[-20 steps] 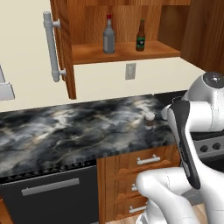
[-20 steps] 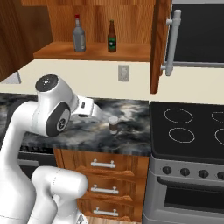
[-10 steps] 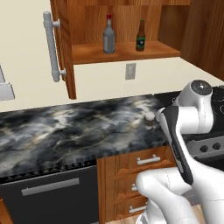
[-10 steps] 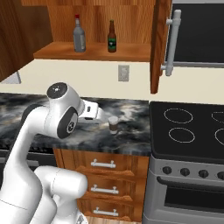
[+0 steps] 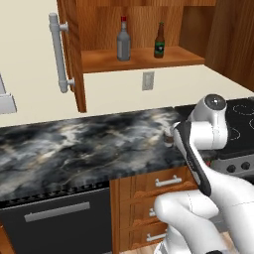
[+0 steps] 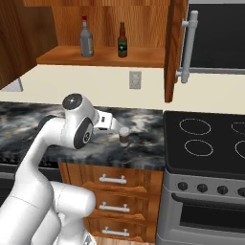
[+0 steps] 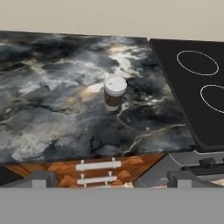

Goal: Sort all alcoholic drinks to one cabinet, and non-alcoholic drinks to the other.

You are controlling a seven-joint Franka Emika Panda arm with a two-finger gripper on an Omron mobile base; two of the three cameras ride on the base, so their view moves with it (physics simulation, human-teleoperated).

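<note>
— Cabinet first: where do things stand up there?

— Reddish-brown wood, door swung wide with its long grey bar handle. On its shelf my two alcoholic drinks are already upright, near each other but apart: the grey glass bottle with the red cap, and the slimmer brown beer bottle with the green label.

— And below?

— Marbled dark counter, with the black stovetop butting against its right end.

— What is left for you to sort?

— As I judge it, the cup. It stands on the counter near the stove end, well back from the front edge, with bare stone all round it.

— Which way from your hand?

— Straight ahead and below. In the hand view it sits close to centre, slightly right of the midline, beyond my gripper, whose jaws are spread fully and carry nothing. Nothing touches the cup.

— Its long axis?

— Vertical. It is upright, so I expect to come at its side wall with a finger on either flank.

— How does it look?

— Short, dark brown, tapering a little toward the base, topped by a pale round lid. It is much squatter than either bottle.

— The red can?

— I cannot place it from here.
</note>
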